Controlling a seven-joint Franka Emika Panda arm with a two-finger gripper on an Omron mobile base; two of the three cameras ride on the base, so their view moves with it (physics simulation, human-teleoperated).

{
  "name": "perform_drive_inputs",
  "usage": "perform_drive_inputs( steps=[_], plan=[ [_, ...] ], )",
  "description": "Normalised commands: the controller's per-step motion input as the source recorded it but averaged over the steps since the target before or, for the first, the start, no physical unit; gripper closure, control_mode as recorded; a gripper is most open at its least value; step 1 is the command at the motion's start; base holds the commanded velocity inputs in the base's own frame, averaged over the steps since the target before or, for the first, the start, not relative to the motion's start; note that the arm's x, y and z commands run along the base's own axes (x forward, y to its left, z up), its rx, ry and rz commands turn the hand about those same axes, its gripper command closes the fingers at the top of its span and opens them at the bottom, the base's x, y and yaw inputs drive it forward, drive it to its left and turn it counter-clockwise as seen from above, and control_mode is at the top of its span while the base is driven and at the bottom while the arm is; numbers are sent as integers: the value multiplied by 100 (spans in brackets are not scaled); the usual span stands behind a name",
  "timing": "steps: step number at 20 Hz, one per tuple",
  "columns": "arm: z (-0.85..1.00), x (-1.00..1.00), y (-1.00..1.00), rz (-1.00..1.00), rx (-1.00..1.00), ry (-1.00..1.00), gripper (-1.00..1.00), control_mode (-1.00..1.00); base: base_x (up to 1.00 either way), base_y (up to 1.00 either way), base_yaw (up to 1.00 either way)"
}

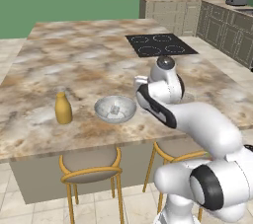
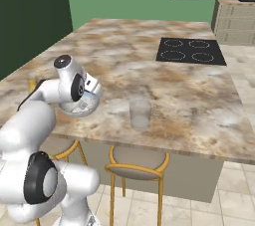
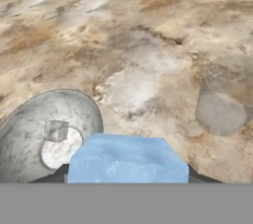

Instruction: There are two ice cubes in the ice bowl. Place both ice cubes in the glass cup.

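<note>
Ice cube (image 3: 127, 159) broadside between end effector (image 3: 126, 174) tips, apparently level.

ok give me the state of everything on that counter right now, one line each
gripper: shut on an ice cube, raised off the counter
held ice cube: between the fingers
second ice cube: lying in the ice bowl
ice bowl: upright
glass cup: upright, empty
yellow bottle: upright
</note>
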Motion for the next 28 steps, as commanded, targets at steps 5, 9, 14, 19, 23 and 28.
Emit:
perform_drive_inputs(
  steps=[5,9,14,19,23,28],
  plan=[
    [92,-66,-85,0,-21,-7,100,-100,0,0,0],
    [22,-17,-100,0,5,5,100,-100,0,0,0],
    [39,0,-97,7,28,6,100,-100,0,0,0],
    [6,8,-18,2,7,4,100,-100,0,0,0],
    [-2,47,0,-3,-5,17,100,-100,0,0,0],
    [-32,22,12,-9,-33,2,100,-100,0,0,0]
  ],
)
